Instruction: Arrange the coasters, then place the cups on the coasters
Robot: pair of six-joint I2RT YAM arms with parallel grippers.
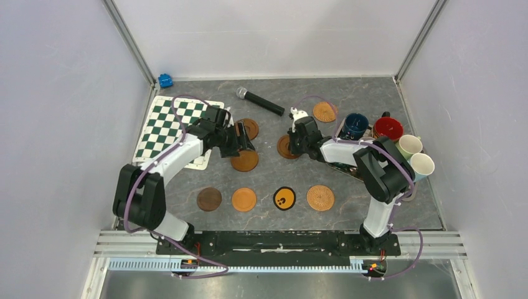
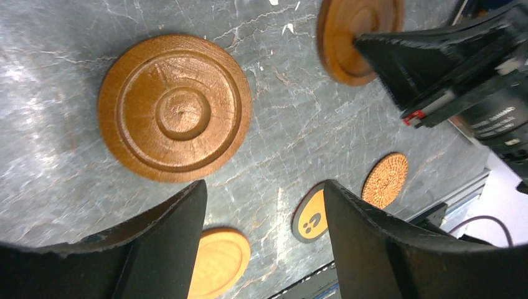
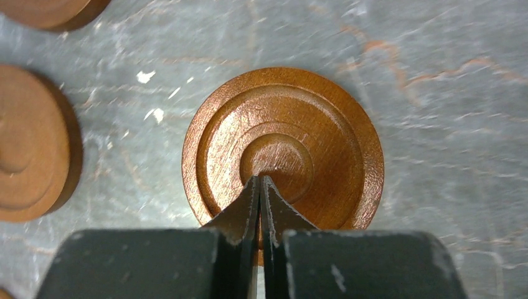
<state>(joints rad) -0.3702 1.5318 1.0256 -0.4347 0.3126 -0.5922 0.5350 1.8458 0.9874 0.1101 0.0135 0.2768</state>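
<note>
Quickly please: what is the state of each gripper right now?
Left gripper: open, holding nothing.
Right gripper: closed, tips over the middle of a grooved wooden coaster, gripping nothing.

Green-and-white chequered mat [image 1: 163, 128] at far left, black microphone [image 1: 261, 102] nearby, small blue object [image 1: 165, 80] beyond.

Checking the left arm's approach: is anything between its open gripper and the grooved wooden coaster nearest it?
Nothing visible. The left gripper is open, and the grooved wooden coaster lies uncovered just past its fingertips. The right gripper, shut, is at a separate coaster off to the side.
</note>
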